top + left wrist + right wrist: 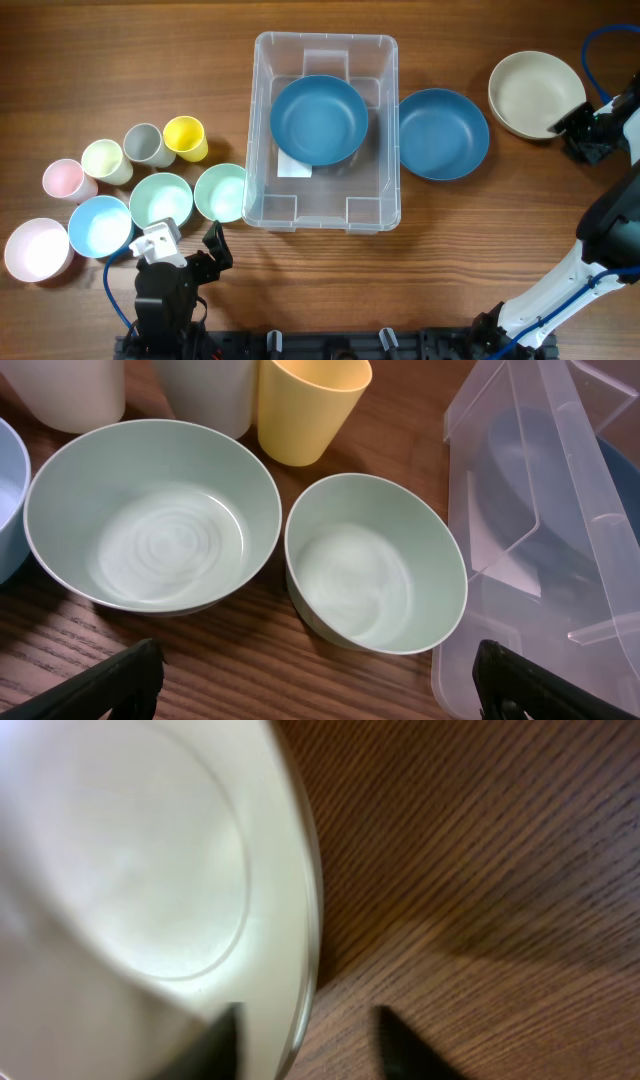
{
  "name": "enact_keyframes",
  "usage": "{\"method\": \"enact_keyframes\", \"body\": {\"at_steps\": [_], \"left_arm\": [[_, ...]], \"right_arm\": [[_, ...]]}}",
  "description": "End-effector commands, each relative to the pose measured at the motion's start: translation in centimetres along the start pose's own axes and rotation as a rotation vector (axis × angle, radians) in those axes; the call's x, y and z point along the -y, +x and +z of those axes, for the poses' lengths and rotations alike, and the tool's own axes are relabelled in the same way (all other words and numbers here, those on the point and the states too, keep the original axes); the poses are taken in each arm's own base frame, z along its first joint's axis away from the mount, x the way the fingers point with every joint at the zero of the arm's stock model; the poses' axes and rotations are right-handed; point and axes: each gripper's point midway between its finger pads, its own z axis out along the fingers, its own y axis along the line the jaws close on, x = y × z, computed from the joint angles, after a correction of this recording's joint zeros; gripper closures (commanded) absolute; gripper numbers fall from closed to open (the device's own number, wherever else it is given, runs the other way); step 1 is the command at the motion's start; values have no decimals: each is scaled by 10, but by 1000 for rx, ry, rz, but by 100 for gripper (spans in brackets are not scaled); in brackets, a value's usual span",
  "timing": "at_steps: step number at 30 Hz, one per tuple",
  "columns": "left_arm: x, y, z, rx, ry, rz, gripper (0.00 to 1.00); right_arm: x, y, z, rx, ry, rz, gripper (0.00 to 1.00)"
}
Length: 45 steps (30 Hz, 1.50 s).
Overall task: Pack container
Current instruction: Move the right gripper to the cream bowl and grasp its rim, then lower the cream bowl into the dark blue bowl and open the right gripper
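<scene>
A brown wooden table (480,250) fills the overhead view. The container (325,37) stands at its centre, upright and open-topped, with a blue bowl (318,120) lying inside it towards the far end. A second blue bowl (443,133) sits on the wood just beside the container's right wall. Further right, near the far edge, is a cream bowl (530,92).

The right gripper (578,130) is at that bowl's near-right rim. In the blurred wrist view its jaws are partly apart and straddle the rim, one finger inside the bowl and one outside, with a strip of wood showing between the outer finger and the rim.

On the left are four cups, pink (64,180), pale yellow (105,160), grey (145,145) and yellow (184,138), and in front of them a pink bowl (36,250), a light blue bowl (98,226) and two mint bowls (160,198) (220,192). The left gripper (188,243) hangs just in front of the mint bowls, jaws spread wide and holding nothing.
</scene>
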Motion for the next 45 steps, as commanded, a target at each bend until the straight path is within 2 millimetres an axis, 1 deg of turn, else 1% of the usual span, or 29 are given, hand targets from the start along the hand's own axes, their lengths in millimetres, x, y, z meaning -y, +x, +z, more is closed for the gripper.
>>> {"method": "enact_keyframes", "body": {"at_steps": [1,3,5,8,10,11,12,13,14,16,18,19,20,21,22,23,24,25,26,27,28,29,31,33,36,40,42,43,45], "left_arm": [[-1,1,1,-1,2,1,0],[-1,1,1,-1,2,1,0],[-1,1,1,-1,2,1,0],[-1,1,1,-1,2,1,0],[-1,1,1,-1,2,1,0],[-1,1,1,-1,2,1,0],[-1,1,1,-1,2,1,0],[-1,1,1,-1,2,1,0],[-1,1,1,-1,2,1,0],[-1,1,1,-1,2,1,0],[-1,1,1,-1,2,1,0],[-1,1,1,-1,2,1,0],[-1,1,1,-1,2,1,0],[-1,1,1,-1,2,1,0],[-1,1,1,-1,2,1,0],[-1,1,1,-1,2,1,0],[-1,1,1,-1,2,1,0],[-1,1,1,-1,2,1,0],[-1,1,1,-1,2,1,0],[-1,1,1,-1,2,1,0],[-1,1,1,-1,2,1,0],[-1,1,1,-1,2,1,0],[-1,1,1,-1,2,1,0],[-1,1,1,-1,2,1,0],[-1,1,1,-1,2,1,0],[-1,1,1,-1,2,1,0],[-1,1,1,-1,2,1,0],[-1,1,1,-1,2,1,0],[-1,1,1,-1,2,1,0]], "right_arm": [[7,-3,3,17,47,1,79],[15,-4,5,29,98,20,94],[19,-3,2,27,121,27,96],[27,-7,-21,67,163,85,96],[21,-16,-52,145,157,77,96],[16,-21,-72,197,145,69,96],[2,-27,-104,278,107,53,96],[-10,-29,-128,333,67,36,96],[-26,-27,-157,396,11,12,96],[-59,-16,-200,468,-108,-50,96],[-98,9,-235,502,-235,-139,96],[-117,24,-248,510,-280,-191,96],[-139,46,-258,509,-318,-252,96],[-156,64,-262,497,-345,-305,96],[-174,84,-262,474,-373,-367,96],[-202,118,-256,425,-406,-464,95],[-244,177,-226,334,-403,-617,96],[-258,200,-208,296,-380,-676,96],[-263,210,-197,276,-360,-691,96],[-271,226,-176,240,-328,-713,96],[-275,236,-164,214,-316,-729,96],[-282,253,-143,165,-302,-764,96],[-289,279,-111,102,-271,-828,96],[-290,292,-88,85,-224,-870,96],[-287,288,-63,113,-144,-833,96],[-297,279,-63,156,-173,-855,96],[-305,279,-65,175,-203,-923,48],[-308,278,-68,184,-212,-950,45],[-311,276,-77,202,-221,-990,48]]}}
